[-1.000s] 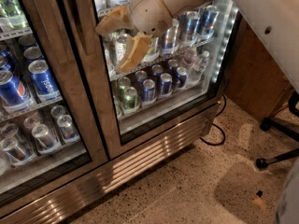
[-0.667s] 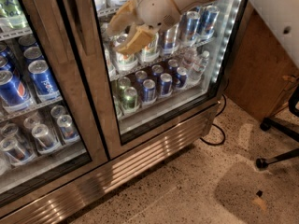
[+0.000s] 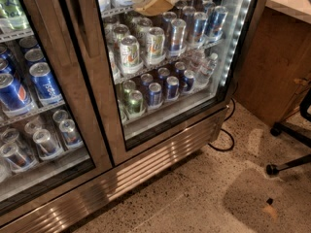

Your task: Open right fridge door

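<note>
Since a second ago the gripper [image 3: 155, 1] has climbed from mid-height on the glass to the very top of the picture, and the camera has not moved.

Camera view, the only one: the gripper's tan and white end pokes down from the top edge, in front of the upper part of the right fridge door [image 3: 160, 67]. Most of it is cut off, so whether its grasp is spread or closed is impossible to make out, and so is whether it touches the glass. The right fridge door fills the middle of the scene, sitting closed in line with its neighbour. A white LED strip [image 3: 233, 38] glows down its right side. Behind its glass, rows of drink cans [image 3: 155, 45] stand on two shelves. To the left, the left fridge door [image 3: 34, 106] shows blue Pepsi cans [image 3: 43, 84]. A ribbed steel grille [image 3: 160, 154] runs along the bottom of the fridge. A black cord [image 3: 224, 135] loops on the speckled floor [image 3: 194, 198] by the fridge's right corner. A wooden cabinet [image 3: 272, 72] and a chair's wheeled base [image 3: 291, 149] stand at far right.
</note>
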`<state>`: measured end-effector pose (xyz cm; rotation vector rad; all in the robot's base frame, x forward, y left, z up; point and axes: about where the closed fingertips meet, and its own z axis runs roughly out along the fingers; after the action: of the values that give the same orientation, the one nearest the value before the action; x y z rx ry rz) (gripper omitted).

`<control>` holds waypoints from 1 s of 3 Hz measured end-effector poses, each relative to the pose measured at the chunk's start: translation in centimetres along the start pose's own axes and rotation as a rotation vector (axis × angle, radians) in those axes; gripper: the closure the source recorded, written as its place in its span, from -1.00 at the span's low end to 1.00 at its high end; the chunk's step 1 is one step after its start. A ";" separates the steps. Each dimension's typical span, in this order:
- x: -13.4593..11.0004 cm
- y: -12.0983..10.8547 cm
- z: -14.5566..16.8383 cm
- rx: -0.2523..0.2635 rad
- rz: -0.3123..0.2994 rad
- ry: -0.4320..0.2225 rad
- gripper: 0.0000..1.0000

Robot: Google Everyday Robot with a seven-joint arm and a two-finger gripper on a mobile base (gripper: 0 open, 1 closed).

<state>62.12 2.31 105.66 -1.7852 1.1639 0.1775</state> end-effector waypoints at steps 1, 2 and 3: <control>1.2 -0.3 -0.4 0.024 0.036 0.019 -0.21; 1.5 0.2 -0.6 0.023 0.044 0.020 -0.70; 1.2 0.9 -1.3 0.022 0.044 0.020 -1.00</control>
<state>61.59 0.48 105.06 -1.7464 1.2156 0.1720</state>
